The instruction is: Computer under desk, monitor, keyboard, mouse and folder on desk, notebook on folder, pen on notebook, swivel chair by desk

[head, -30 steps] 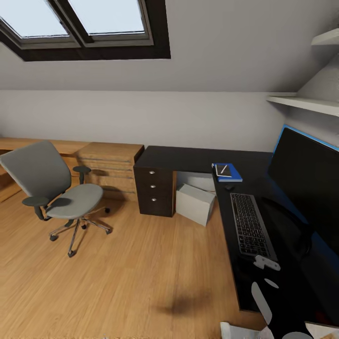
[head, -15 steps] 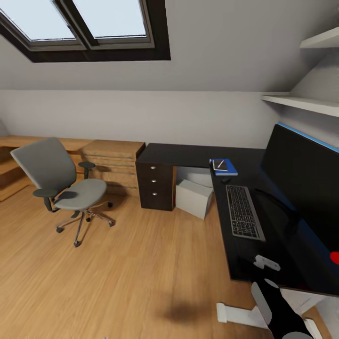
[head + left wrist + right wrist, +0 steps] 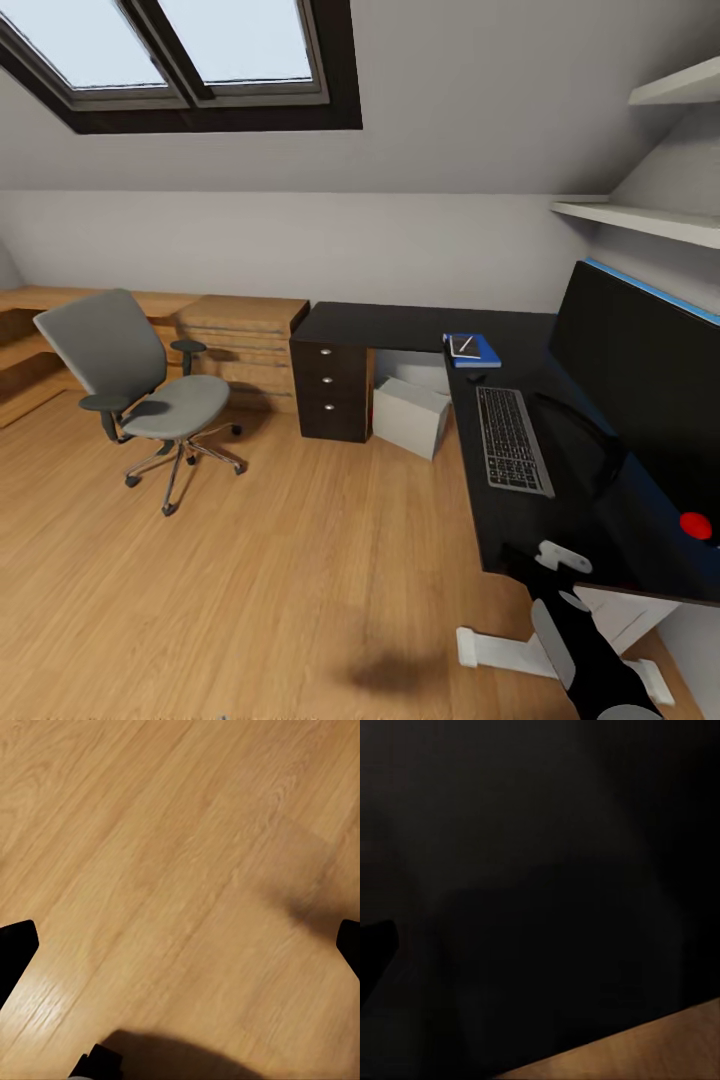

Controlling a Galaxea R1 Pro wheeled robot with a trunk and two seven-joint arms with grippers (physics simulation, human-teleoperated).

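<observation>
One job looks left: the swivel chair [image 3: 140,385] stands well apart from the desk [image 3: 420,328]. It should roll easily on castors; pushing the stiff backrest seems best. Left gripper [image 3: 180,945] gapes wide over bare floor, holding nothing; right gripper's opening I cannot tell.

My head camera sits high, faces forward and down across bedroom: swivel chair [image 3: 140,385] at my left, black bench [image 3: 520,470] at my right, wall and skylight ahead. Wide, distant view. Left wrist camera looks steeply down at wood floor [image 3: 180,870], close, dark end effector fingertips [image 3: 15,952] at frame edges. Right wrist camera very near glossy black bench surface [image 3: 525,870], floor strip at corner. Shared: floor, bench.
</observation>
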